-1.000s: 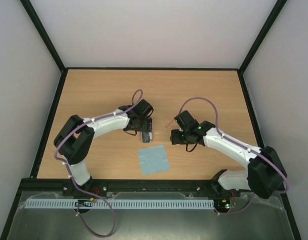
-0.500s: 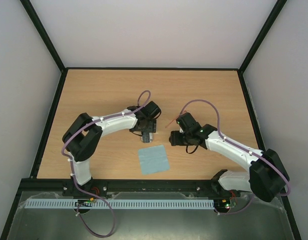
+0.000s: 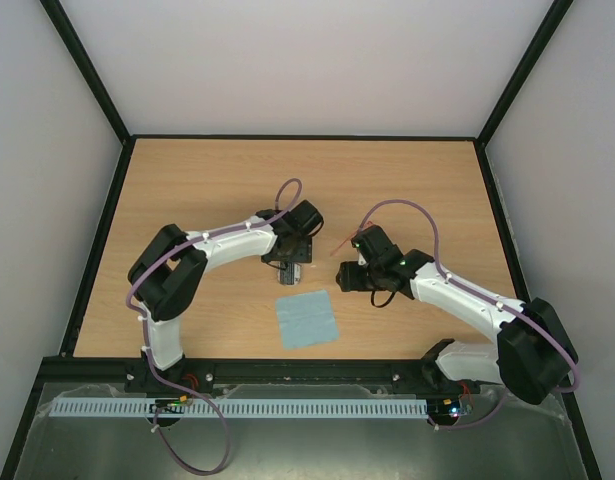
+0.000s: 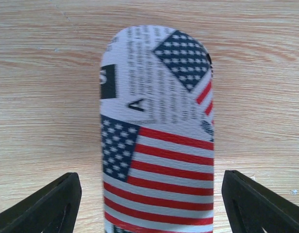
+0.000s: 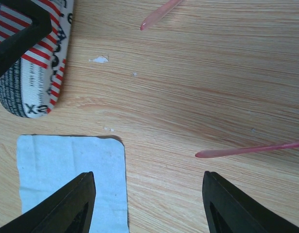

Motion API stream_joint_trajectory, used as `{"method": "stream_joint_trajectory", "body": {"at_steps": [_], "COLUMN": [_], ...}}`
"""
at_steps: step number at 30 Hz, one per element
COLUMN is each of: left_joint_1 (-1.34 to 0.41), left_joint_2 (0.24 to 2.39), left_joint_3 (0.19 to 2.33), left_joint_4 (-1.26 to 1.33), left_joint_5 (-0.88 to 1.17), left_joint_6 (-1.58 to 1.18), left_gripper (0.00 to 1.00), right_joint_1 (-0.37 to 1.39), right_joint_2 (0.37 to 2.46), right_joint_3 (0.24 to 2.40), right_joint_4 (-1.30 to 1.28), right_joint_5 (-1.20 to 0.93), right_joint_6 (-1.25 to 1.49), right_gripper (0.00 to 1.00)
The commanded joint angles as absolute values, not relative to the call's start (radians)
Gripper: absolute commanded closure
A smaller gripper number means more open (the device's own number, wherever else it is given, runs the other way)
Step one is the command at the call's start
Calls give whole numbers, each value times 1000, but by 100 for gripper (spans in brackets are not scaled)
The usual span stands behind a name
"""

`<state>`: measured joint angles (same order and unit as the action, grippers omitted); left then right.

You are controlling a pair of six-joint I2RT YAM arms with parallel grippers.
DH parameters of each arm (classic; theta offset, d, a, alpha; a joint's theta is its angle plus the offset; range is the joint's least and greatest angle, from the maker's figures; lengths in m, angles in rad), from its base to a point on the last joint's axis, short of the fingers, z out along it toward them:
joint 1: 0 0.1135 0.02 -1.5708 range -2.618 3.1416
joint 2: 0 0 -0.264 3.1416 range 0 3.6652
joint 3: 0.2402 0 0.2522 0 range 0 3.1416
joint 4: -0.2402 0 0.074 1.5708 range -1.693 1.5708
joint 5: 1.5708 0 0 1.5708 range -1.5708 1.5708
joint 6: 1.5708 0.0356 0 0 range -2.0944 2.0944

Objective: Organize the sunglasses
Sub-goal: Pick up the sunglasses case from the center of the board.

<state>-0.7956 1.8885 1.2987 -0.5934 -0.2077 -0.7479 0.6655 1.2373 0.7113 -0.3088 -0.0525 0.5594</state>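
The flag-print case (image 4: 156,136) lies on the wooden table, and its end also shows in the right wrist view (image 5: 32,68). My left gripper (image 4: 151,213) is open and straddles the case, with one finger on each side and not touching it; in the top view the gripper (image 3: 290,266) covers most of the case. Of the sunglasses I see only two thin red temple arms (image 5: 246,150) in the right wrist view. One arm pokes out in the top view (image 3: 339,245), and the lenses are hidden under my right arm. My right gripper (image 5: 149,204) is open and empty, low over bare table between the arm tip and the cloth.
The square light blue cloth (image 3: 307,318) lies flat near the front of the table, and its corner reaches under my right gripper's left finger (image 5: 66,179). A black finger of my left gripper (image 5: 18,34) crosses the case. Black rails edge the table.
My left gripper has moved right and settled over the case. My right gripper has shifted slightly left toward the case and cloth. The cloth has not moved.
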Motion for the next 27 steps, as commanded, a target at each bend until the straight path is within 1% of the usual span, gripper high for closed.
{"method": "stream_joint_trajectory", "body": {"at_steps": [1, 9, 15, 23, 27], "left_joint_1": [-802, -802, -802, -802, -803], "left_joint_2": [1906, 1919, 1930, 1937, 1946], "left_joint_3": [1319, 1333, 1340, 1342, 1347], "left_joint_4": [-625, -625, -627, -628, -628], "left_joint_5": [-222, -221, -221, -219, -217], "left_joint_6": [-761, -756, -754, -752, -752], "left_gripper": [19, 24, 24, 19, 19], "right_joint_1": [661, 661, 661, 661, 660], "right_joint_2": [1235, 1229, 1229, 1230, 1232], "right_joint_3": [692, 687, 683, 678, 675], "right_joint_4": [-310, -306, -302, -295, -293], "right_joint_5": [-68, -71, -72, -77, -77], "right_joint_6": [544, 543, 542, 539, 538], "right_gripper": [39, 39, 39, 39, 39]}}
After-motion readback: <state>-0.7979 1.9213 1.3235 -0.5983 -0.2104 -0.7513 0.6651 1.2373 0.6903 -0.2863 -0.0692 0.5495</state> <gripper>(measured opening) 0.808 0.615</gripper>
